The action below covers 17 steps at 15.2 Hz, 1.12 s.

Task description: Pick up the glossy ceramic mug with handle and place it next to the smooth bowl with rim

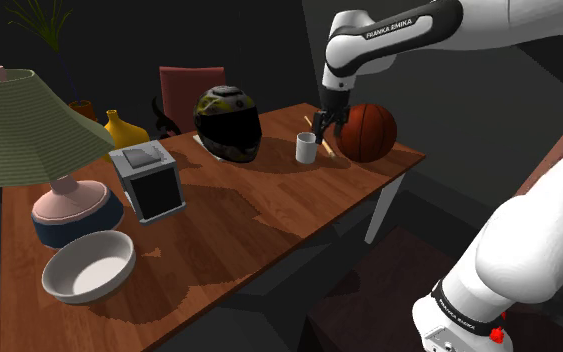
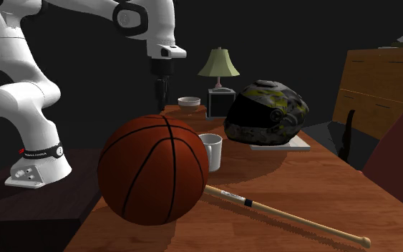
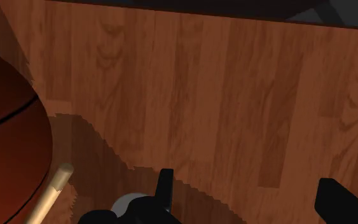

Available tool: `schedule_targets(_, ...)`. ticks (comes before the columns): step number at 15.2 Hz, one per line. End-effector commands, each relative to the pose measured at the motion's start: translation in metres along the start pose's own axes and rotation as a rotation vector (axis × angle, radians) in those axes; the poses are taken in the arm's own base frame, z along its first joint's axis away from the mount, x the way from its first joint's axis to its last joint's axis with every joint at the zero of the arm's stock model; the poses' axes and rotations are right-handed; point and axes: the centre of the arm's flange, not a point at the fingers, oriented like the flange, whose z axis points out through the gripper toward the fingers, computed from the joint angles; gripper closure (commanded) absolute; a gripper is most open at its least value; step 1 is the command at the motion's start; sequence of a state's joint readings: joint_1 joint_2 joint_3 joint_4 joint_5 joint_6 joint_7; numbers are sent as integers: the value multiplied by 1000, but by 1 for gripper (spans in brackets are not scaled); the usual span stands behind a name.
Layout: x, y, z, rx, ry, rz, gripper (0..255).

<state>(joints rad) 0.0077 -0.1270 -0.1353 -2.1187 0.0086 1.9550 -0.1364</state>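
Presumably lining up a descent, the all-black gripper (image 1: 326,122) hung above, slightly to one side of, the small white glossy mug (image 1: 306,147). The mug stood on the brown wooden table (image 1: 219,230) between the dark patterned helmet (image 1: 227,122) and the orange basketball (image 1: 367,132), well apart from the white rimmed bowl (image 1: 89,266). Fingers (image 3: 165,188) spread wide, holding and touching nothing.

mug (image 2: 212,150): left side being covered by basketball (image 2: 153,170) in second exterior view | bat (image 2: 285,215): one end being hidden behind the basketball there | wrist view: mug and basketball being cut off by the picture's edge | lamp (image 1: 19,125): being cropped at shoulder view's left
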Motion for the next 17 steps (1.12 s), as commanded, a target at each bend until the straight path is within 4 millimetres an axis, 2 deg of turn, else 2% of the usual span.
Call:
schedule_targets(1, 22, 5, 12, -13, -1, -13, 0)
schedule_targets(13, 158, 43, 70, -81, -8, -84, 0)
schedule_targets(17, 158, 44, 91, -81, -8, -84, 0)
